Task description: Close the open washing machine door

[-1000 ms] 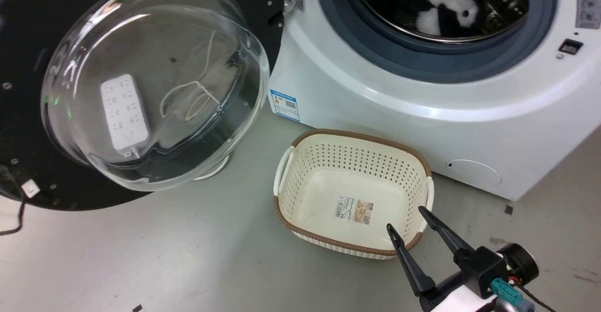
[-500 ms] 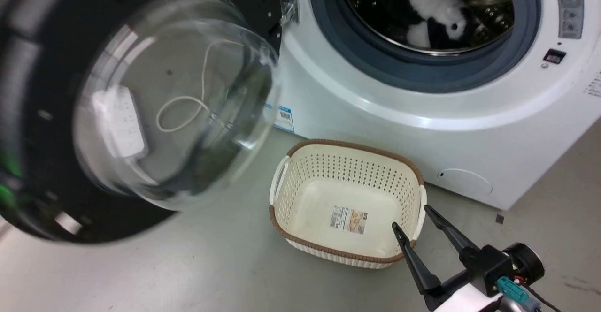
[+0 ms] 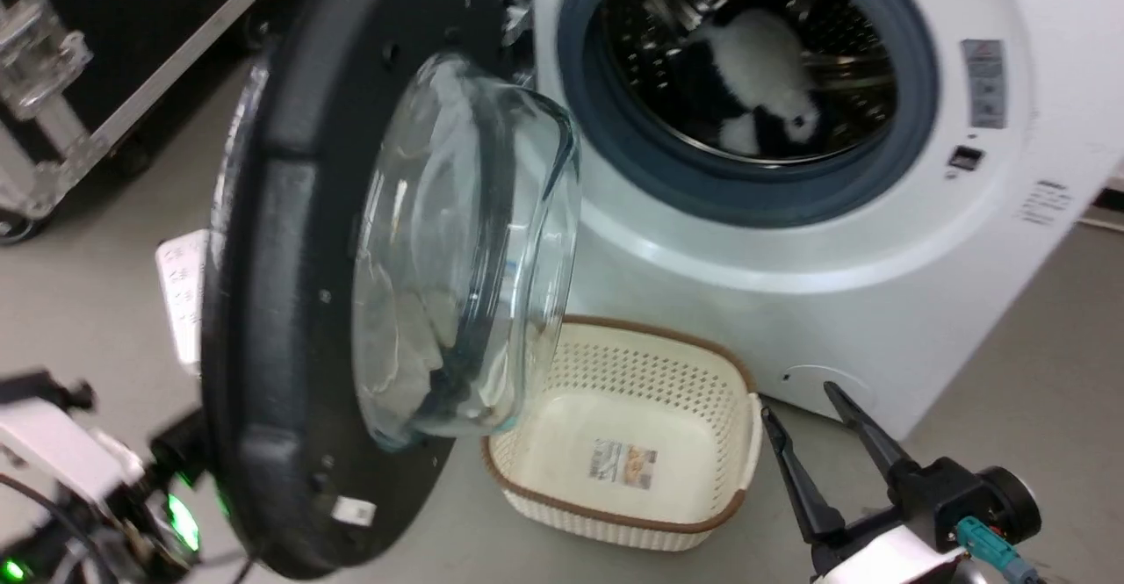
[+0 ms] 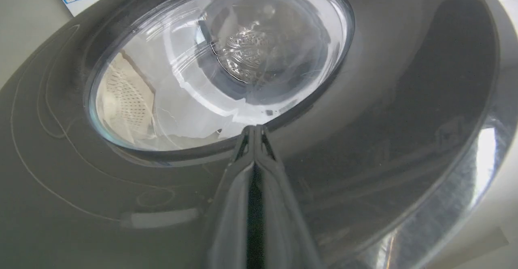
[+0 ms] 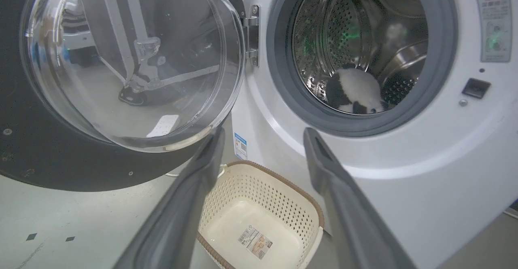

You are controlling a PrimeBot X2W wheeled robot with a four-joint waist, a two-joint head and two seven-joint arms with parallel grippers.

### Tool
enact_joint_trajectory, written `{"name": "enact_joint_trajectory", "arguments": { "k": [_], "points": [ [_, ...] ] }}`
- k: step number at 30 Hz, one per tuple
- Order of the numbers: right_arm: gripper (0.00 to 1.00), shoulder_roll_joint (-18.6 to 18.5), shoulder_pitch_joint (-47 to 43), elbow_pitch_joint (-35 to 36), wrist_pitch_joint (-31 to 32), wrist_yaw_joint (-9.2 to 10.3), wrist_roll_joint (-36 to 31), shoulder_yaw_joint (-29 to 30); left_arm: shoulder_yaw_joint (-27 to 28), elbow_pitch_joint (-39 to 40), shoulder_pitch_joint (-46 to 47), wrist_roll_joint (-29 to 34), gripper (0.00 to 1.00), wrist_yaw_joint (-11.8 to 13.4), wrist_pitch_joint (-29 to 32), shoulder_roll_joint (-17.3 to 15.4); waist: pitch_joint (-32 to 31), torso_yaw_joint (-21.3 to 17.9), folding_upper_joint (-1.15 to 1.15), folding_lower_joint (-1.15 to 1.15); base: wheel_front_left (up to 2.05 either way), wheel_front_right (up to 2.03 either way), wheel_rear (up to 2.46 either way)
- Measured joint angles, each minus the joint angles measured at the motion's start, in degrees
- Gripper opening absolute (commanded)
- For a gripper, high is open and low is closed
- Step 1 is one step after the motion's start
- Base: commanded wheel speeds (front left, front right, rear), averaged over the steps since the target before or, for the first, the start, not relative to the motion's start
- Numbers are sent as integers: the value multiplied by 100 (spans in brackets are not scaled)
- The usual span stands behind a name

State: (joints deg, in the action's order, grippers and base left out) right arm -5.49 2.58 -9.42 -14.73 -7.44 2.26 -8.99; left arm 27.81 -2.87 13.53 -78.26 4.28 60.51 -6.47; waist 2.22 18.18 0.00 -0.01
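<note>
1. The washing machine door [image 3: 290,250] is found about half shut. It is hinged at the left of the drum opening, with its glass bowl turned right toward the washing machine [image 3: 790,303] and hanging over the left part of the basket [image 3: 632,408].
2. The left gripper [image 4: 255,129] is clenched, fingers pressed together with nothing between them. Its tips appear to be set against the door's outer face at the edge of the window, so it is to be used as a blunt pusher.
3. The push should be directed right and far, along the arc about the hinge [image 3: 518,18]. The face is glossy, so slipping is to be expected if the force is applied obliquely.
4. The right gripper [image 3: 799,400] is spread and empty, near and right of the basket. It should be held clear of the door's swing.
5. The plush toy [image 3: 760,97] lies inside the drum, so nothing should be trapped at the gasket. Clearance between door and basket cannot be judged.
6. Pressure should be maintained until the rim sits flush and the catch is engaged at the latch slot [image 3: 963,158].
</note>
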Motion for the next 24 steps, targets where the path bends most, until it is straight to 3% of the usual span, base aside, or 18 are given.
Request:
{"name": "enact_joint_trajectory", "arguments": {
  "k": [4,8,11,18,24],
  "points": [
    [100,45,-2,51,-1,0,-36,190,-261,328,-483,-214,0,68,-31,248,-108,-234,0,0,0,0,0],
    [100,57,-5,92,-1,0,-92,325,-917,568,-971,-446,0,70,-359,294,-152,-535,0,0,0,0,0],
    [100,66,-6,124,-1,0,-138,366,-1532,658,-1231,-1028,0,73,-956,318,-149,-800,0,0,0,0,0],
    [100,40,1,211,-1,0,-138,435,-2739,647,-1362,-1997,0,-252,-2694,352,16,-1532,0,1,0,0,0],
    [100,-5,80,285,-1,0,-134,444,-3533,190,-873,-2274,0,-605,-3642,348,331,-2192,0,1,0,0,0]
  ]
}}
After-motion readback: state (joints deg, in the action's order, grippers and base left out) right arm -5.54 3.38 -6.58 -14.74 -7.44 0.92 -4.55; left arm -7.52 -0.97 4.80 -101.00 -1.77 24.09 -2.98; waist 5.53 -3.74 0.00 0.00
